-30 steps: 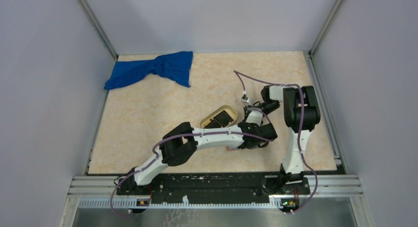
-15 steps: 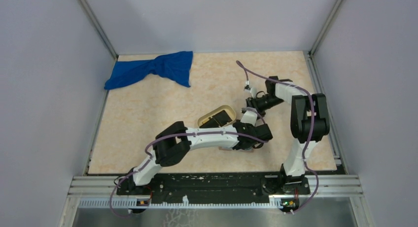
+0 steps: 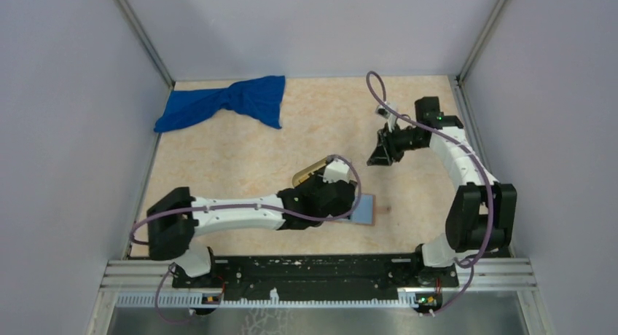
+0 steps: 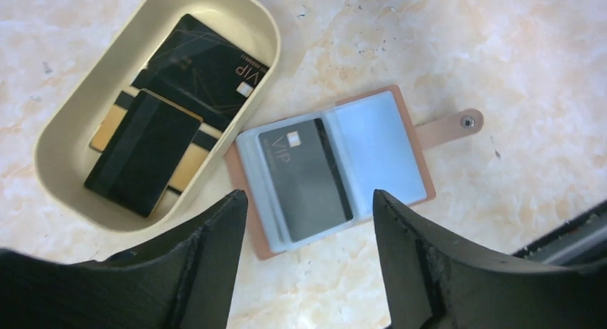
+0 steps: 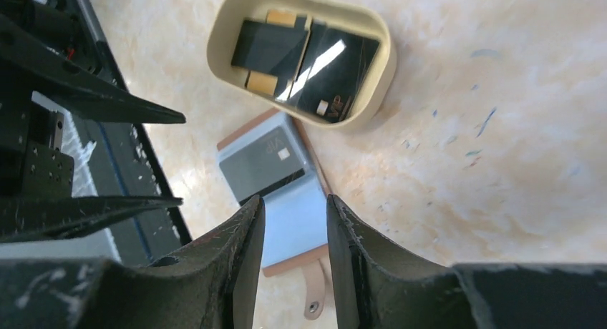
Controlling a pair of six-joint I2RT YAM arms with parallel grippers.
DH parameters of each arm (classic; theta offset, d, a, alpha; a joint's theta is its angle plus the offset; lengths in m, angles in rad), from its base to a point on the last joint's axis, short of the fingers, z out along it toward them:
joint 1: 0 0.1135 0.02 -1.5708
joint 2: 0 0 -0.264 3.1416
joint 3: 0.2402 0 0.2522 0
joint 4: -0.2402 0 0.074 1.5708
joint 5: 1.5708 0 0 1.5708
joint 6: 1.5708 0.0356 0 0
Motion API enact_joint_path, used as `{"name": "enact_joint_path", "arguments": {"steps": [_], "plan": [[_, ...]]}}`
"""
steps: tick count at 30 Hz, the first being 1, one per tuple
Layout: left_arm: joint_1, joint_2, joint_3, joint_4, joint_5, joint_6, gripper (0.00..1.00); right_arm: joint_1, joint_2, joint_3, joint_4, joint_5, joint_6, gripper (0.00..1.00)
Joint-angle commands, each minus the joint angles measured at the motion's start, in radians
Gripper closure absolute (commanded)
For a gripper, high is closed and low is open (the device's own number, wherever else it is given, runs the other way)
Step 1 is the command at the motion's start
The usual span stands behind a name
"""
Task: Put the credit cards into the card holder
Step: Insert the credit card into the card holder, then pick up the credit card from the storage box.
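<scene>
**Changes**
1. Left arm (image 3: 240,210): a moment ago it reached over the wallet beside the right arm. It is now drawn back, with the elbow swung toward the near left corner.
2. Right arm (image 3: 466,156): earlier it was bent low over the same spot. It is now lifted off toward the far right edge.
3. Left gripper (image 4: 309,200): hangs above the wallet, jaws spread wide, holding nothing.
4. Right gripper (image 5: 295,200): jaws set at a narrow gap, nothing between them.
5. Wallet (image 4: 379,146): still partly covered by the left arm. It lies open and flat close to the near edge, right of centre, blue-grey inside up, strap (image 4: 458,125) laid out flat.
6. Grey card (image 4: 304,179): lies in one pocket of the wallet. It looks fully seated, so one card counts as delivered, and both grippers are free for the next.

**Surface and room**
7. Walls (image 3: 73,131): plain grey panels on three sides.
8. Table (image 3: 218,175): pale marbled top.
9. Cloth (image 3: 226,103): blue, bunched at the far left corner.
10. Tray (image 4: 50,157): cream oval near the middle of the table, its rim apparently touching the wallet's corner.
11. Black card (image 4: 204,68): inside the tray, not yet moved.
12. Dark card (image 4: 143,154): also in the tray, lying on a gold-striped card (image 4: 106,132).
</scene>
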Motion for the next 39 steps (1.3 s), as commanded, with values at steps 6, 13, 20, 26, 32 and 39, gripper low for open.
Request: {"name": "enact_joint_path", "arguments": {"steps": [6, 13, 20, 26, 32, 39], "plan": [[0.011, -0.467, -0.495, 0.626, 0.043, 0.369, 0.02, -0.009, -0.330, -0.096, 0.343, -0.164, -0.081, 0.04], [0.161, -0.759, -0.793, 0.779, 0.150, 0.258, 0.02, 0.137, -0.292, -0.135, 0.599, -0.276, 0.047, 0.01], [0.351, -0.844, -0.977, 0.839, 0.287, 0.008, 0.02, 0.324, -0.020, 0.067, 0.524, -0.079, 0.135, 0.04], [0.399, -0.743, -0.991, 0.776, 0.233, -0.183, 0.12, 0.429, 0.212, 0.173, 0.453, 0.106, 0.323, 0.28], [0.407, -0.541, -0.899, 0.704, 0.219, -0.298, 0.15, 0.437, 0.271, 0.098, 0.522, 0.214, 0.445, 0.41], [0.408, -0.379, -0.748, 0.581, 0.223, -0.320, 0.21, 0.454, 0.352, 0.109, 0.466, 0.279, 0.470, 0.42]]}}
